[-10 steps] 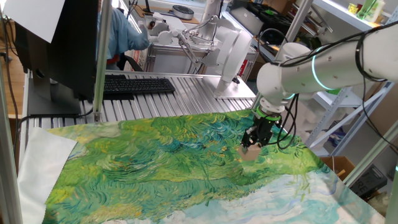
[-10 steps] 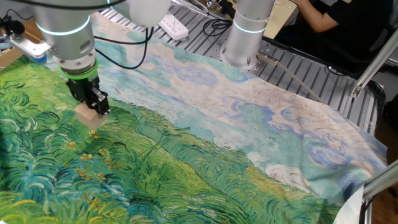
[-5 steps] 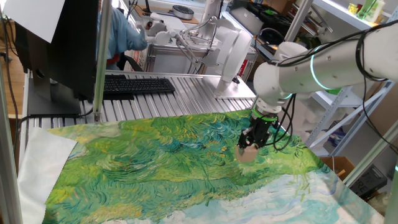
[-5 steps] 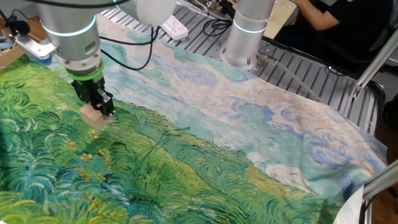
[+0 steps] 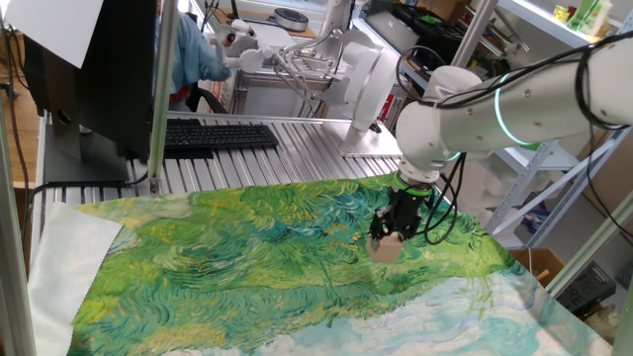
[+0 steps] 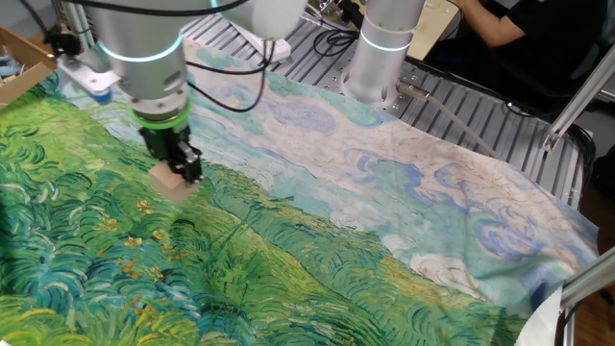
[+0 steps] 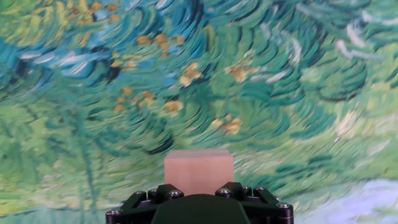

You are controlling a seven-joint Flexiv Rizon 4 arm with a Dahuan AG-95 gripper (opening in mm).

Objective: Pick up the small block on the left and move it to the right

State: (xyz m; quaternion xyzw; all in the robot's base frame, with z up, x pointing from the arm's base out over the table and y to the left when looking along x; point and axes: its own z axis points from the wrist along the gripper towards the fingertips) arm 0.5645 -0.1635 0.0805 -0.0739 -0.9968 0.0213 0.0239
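Note:
The small block [image 5: 384, 248] is a plain tan wooden cube, and my gripper [image 5: 387, 239] is shut on it, holding it just above the green part of the painted cloth [image 5: 247, 257]. From the other fixed view the small block [image 6: 172, 182] hangs under the gripper [image 6: 177, 175] over the cloth's green field. The hand view has the small block [image 7: 199, 167] pinched between the black fingers [image 7: 239, 190], with swirled green cloth behind it.
The painted cloth [image 6: 384, 192] covers most of the table. A black keyboard [image 5: 213, 135] and a monitor [image 5: 89, 69] stand at the back on the metal tabletop. The robot's base [image 6: 380, 48] and a white power strip [image 6: 267, 40] are beyond the cloth.
The arm has carried the block across the cloth, leftward in one fixed view and rightward in the other. The grip has not changed.

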